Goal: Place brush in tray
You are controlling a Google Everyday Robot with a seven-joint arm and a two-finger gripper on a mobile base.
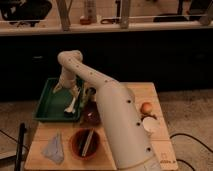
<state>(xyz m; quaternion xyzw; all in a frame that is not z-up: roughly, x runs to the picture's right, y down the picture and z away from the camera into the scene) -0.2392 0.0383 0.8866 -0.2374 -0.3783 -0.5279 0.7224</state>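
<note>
Wooden table: pincer above tray, bowl nearby.

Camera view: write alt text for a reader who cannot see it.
A white robot arm reaches over a dark-green tray, its end effector above it by a small white brush. A brown bowl sits nearer on the wooden table.

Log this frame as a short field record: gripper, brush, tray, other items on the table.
gripper: gripper reaches down over the tray
brush: brush tilted at the gripper's tip, lower end inside the tray; grasp unclear
tray: dark-green tray at the table's back left
bowl: brown bowl at front, greyish utensil inside
cloth: grey-blue cloth at front left
right side: orange round item
</note>
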